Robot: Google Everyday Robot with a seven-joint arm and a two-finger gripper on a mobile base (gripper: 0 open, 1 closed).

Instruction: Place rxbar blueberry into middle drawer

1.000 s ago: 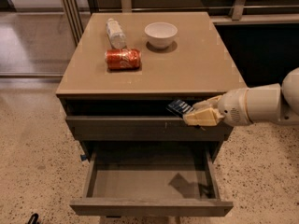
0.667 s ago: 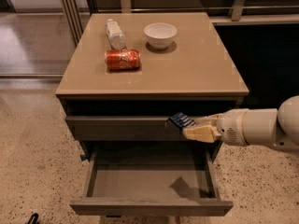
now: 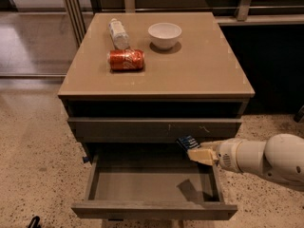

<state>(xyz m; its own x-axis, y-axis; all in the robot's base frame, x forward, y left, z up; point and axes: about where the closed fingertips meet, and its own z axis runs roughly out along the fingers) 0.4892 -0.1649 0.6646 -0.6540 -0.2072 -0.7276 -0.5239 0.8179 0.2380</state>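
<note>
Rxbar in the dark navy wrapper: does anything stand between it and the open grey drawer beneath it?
Nothing visible does. The cream gripper holds the navy-wrapped bar over the rear of the open grey drawer.

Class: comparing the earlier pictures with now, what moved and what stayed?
The gripper, still shut on the rxbar blueberry, lowered from beside the upper drawer front to over the open middle drawer. Nothing was released. The can, bottle and bowl stayed put.
</note>
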